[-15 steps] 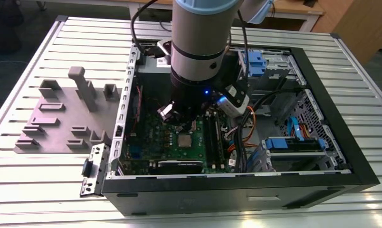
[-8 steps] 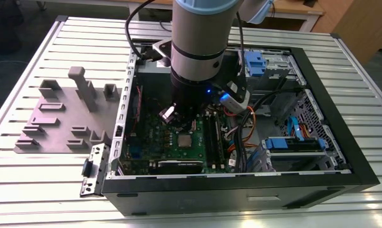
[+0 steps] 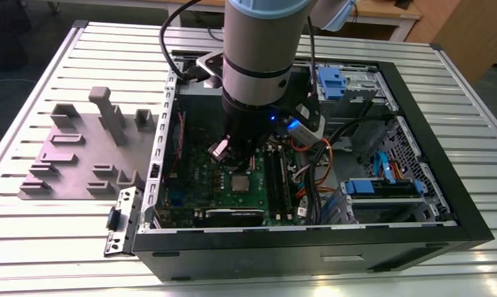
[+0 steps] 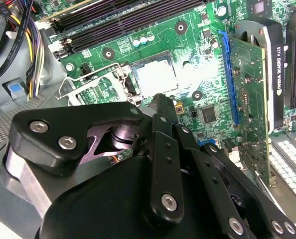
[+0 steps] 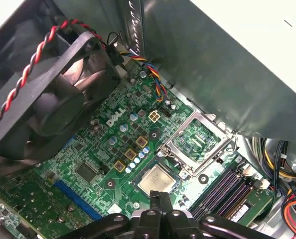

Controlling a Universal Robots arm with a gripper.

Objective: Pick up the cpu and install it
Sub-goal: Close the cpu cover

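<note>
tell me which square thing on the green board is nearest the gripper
The cpu, the flat silvery-grey square right by the gripper. The other square, the metal frame, lies farther off and shows green through its middle.

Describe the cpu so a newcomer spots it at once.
Inside the open black computer case lies a green board. Near its middle sits the cpu, next to the metal socket frame: a small flat silvery square, unlike the dark chips around it.

A white logo is printed on the green board point(image 5: 115, 118), ahead of the gripper point(image 5: 162, 198); white lettering is seen along the black card point(image 4: 278, 74) beside the gripper.
</note>
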